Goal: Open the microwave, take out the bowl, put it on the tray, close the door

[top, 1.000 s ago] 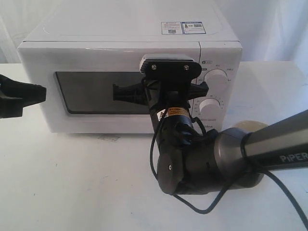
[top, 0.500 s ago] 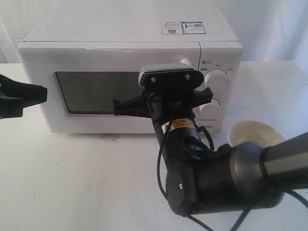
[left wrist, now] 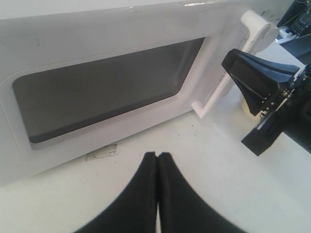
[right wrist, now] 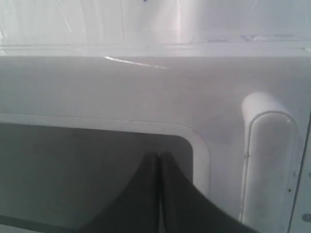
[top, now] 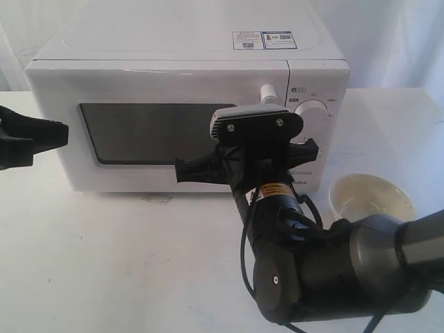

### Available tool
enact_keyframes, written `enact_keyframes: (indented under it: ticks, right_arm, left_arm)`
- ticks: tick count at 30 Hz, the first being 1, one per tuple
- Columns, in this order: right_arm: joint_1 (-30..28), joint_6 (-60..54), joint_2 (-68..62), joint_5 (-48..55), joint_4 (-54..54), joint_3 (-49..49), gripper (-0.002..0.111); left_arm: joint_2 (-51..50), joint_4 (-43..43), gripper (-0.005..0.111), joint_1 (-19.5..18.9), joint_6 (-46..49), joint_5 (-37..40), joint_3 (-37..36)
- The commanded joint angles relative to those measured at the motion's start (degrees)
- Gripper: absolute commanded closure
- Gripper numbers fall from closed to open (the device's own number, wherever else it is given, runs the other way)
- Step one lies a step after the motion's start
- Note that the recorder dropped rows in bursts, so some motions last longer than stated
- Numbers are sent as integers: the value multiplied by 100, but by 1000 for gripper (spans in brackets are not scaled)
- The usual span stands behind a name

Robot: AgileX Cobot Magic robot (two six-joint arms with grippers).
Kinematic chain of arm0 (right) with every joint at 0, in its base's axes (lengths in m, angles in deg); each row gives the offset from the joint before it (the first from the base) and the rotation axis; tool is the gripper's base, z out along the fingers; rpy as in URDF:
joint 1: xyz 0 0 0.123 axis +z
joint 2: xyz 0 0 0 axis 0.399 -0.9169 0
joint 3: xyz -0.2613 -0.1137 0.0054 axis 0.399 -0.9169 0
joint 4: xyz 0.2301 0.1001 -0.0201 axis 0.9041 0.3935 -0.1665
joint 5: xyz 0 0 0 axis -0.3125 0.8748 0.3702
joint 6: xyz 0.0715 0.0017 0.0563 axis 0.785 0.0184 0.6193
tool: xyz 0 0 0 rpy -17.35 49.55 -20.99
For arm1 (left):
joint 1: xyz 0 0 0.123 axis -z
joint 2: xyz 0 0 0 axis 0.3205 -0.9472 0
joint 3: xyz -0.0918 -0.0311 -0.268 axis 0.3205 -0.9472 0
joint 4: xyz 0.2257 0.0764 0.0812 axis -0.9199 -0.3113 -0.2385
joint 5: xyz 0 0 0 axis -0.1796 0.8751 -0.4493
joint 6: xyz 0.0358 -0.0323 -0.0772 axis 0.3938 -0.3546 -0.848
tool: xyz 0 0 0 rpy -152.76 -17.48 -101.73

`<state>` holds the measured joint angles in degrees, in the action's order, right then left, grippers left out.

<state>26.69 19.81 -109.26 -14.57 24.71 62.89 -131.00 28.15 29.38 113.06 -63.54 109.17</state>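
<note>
The white microwave (top: 187, 48) stands at the back with its door (top: 139, 87) closed. The dark window (top: 149, 132) hides the inside. My right gripper (top: 180, 170) hangs shut and empty in front of the window, just beside the white bar handle (top: 268, 92). The right wrist view shows its tips (right wrist: 159, 155) together before the window, with the handle (right wrist: 267, 160) close by. The cream-white bowl (top: 370, 196) sits on the table right of the microwave, partly behind my right arm. My left gripper (top: 61, 132) is shut at the far left, its tips (left wrist: 158, 155) over the table.
Two round dials (top: 313, 113) sit right of the door. My right arm's dark bulk (top: 326, 270) fills the front right. A scuff mark (top: 157, 200) lies on the white table (top: 104, 263) before the microwave. White curtains hang behind.
My right arm has drawn back and down to the right, away from the door, uncovering the handle's top and more of the bowl. The left gripper has stayed put.
</note>
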Motion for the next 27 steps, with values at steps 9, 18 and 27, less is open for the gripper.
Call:
enact_keyframes:
  ticks: [9,18,27]
  right_arm:
    - [2,-72,61,123,13,-37,108]
    - [2,-72,61,123,-10,-37,108]
    - [2,-72,61,123,-10,-37,108]
  left_arm:
    - [43,90,107,27,-22,33,-38]
    - [43,90,107,27,-22,16,-38]
    - [70,-73,107,27,190,-23,-38]
